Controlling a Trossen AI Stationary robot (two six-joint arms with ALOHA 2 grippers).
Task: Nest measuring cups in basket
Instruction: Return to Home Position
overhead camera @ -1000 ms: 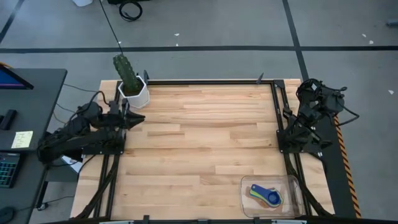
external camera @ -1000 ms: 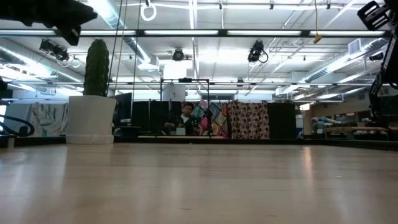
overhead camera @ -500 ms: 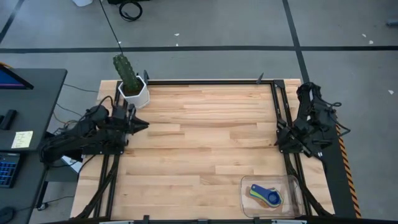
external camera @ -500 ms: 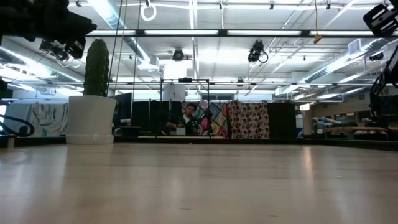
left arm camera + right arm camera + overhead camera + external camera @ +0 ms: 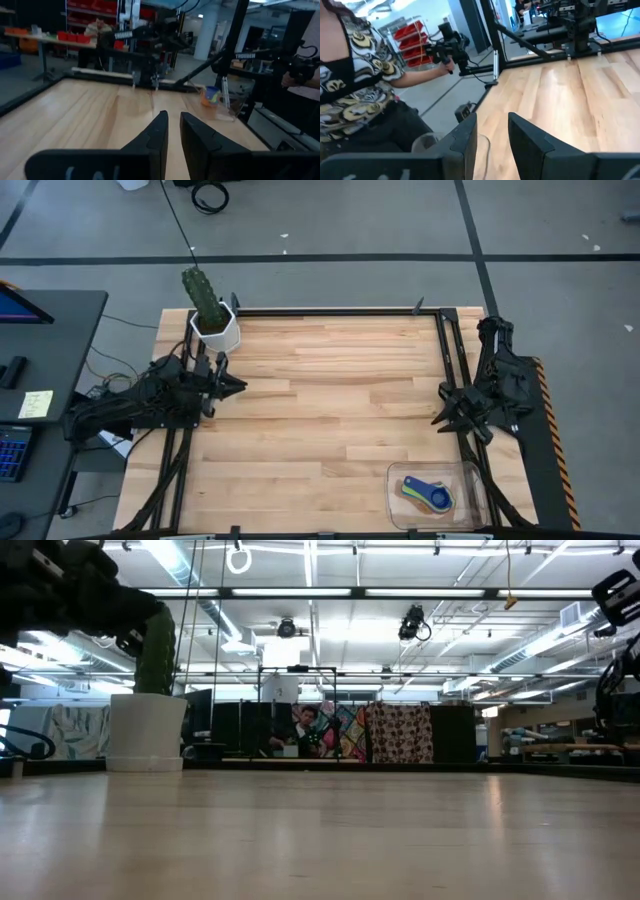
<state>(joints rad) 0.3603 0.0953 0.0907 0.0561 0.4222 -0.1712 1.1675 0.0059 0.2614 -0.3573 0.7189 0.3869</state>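
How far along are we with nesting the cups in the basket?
Done: the measuring cups lie stacked inside the basket; no loose cup shows on the table. In hand: nothing; the left gripper and right gripper are empty, at the table's sides. Left: only parking the arms.

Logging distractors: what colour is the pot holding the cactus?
White; the pot shows best in the high view.

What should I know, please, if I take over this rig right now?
Left hand: open, empty, at the left edge of the table, beside the cactus pot.
Right hand: open, empty, at the right edge.
Measuring cups: stacked inside the basket, at the table's lower right corner in the high view.
Done: cups nested and binned.
Left: probably only parking both arms.
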